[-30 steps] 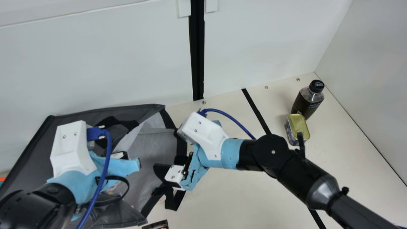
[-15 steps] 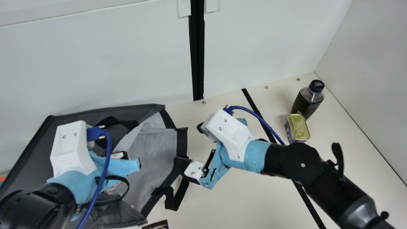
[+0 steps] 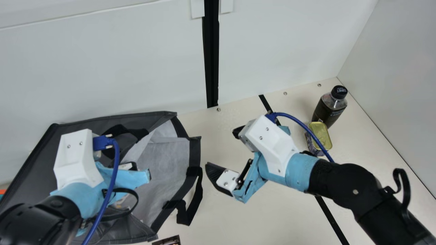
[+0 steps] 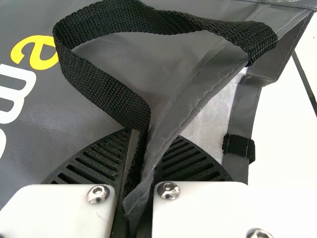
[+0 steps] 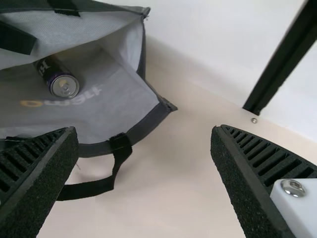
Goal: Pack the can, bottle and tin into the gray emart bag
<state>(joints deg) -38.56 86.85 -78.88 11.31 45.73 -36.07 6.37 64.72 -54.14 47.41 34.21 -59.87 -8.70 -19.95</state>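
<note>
At the right of the main view, a dark plastic bottle with a black cap (image 3: 328, 110) stands just above a gold-lidded rectangular tin (image 3: 322, 129). Mid-frame, the right gripper (image 3: 221, 148) hangs with its fingers spread; lower left, the left gripper (image 3: 127, 175) is at the gray fabric bag (image 3: 170, 158).

In the left wrist view, it pinches a black woven strap (image 4: 94, 83) — plus a gray fold of bag.

Upper left in the right wrist view, a dark cylindrical can with a silver end (image 5: 63, 85) lies inside the bag.

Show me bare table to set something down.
Bare table lies between bag and black strip, nearer than the right hand; another patch borders the back wall beyond it. Crowded: around bottle and tin, and at the bag where the left hand grips.
</note>
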